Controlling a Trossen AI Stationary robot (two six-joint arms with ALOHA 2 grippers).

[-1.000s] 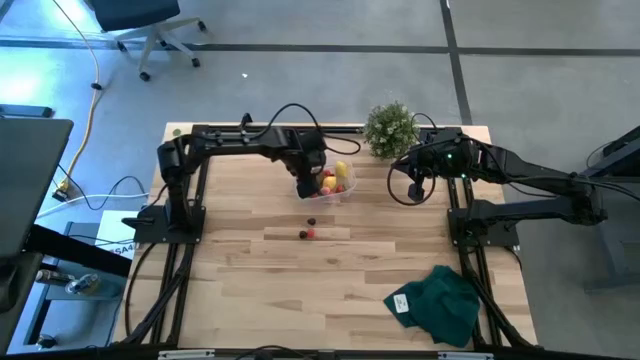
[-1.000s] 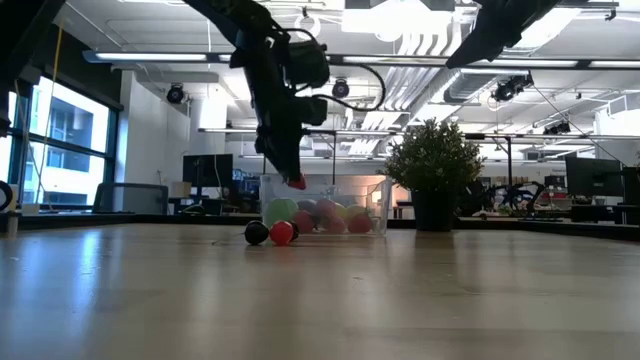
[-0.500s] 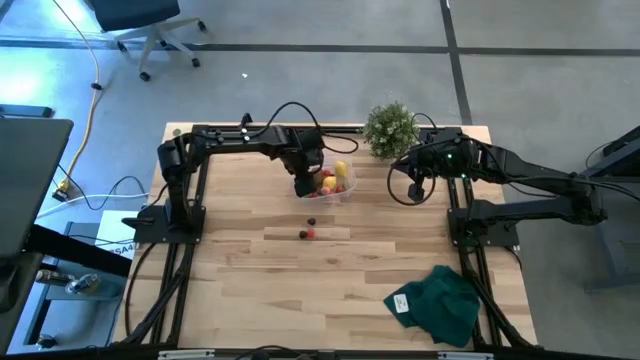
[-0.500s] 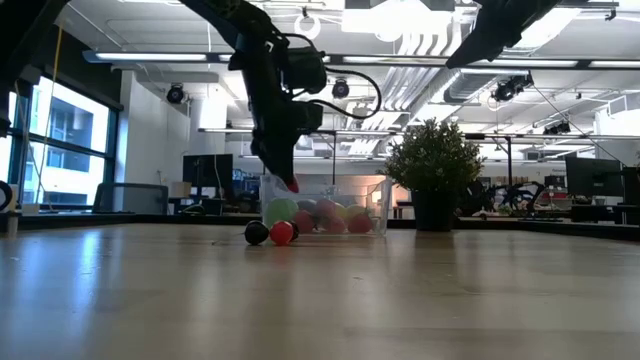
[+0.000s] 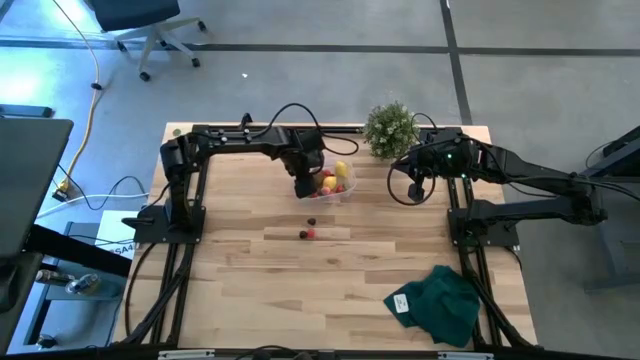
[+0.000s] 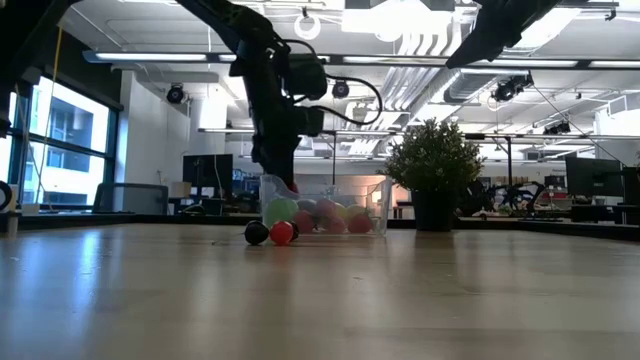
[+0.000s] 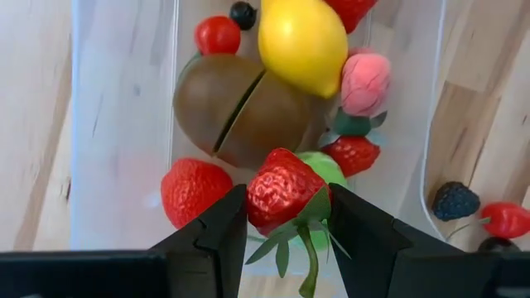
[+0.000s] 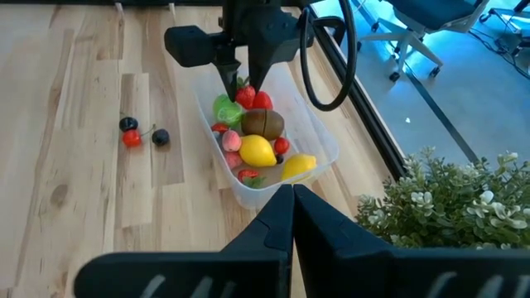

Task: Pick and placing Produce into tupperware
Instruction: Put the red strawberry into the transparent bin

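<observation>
The clear tupperware (image 5: 337, 184) stands at the table's far middle. In it lie a brown kiwi (image 7: 240, 109), a yellow lemon (image 7: 302, 43), strawberries, a green ball and small berries. My left gripper (image 7: 286, 217) hangs over the tupperware's left end, shut on a red strawberry (image 7: 283, 189); the right wrist view shows that gripper (image 8: 245, 83) above the fruit pile. Loose berries (image 5: 308, 228) lie on the wood in front of the tupperware. My right gripper (image 8: 291, 217) is shut on nothing and waits raised at the far right. My left gripper pinches the strawberry's two sides (image 7: 258, 199) between its two fingers. The fingers come from above, pointing steeply down. The strawberry is held close over the fruit in the tupperware, and its green stalk (image 7: 308, 252) trails back between the fingers.
A bushy potted plant (image 5: 390, 128) stands at the far edge, right of the tupperware. A dark green cloth (image 5: 438, 303) lies at the near right. A blackberry (image 7: 454, 200) and a red berry (image 7: 507, 219) sit just outside the tupperware's wall. Bare wood spreads across the near half.
</observation>
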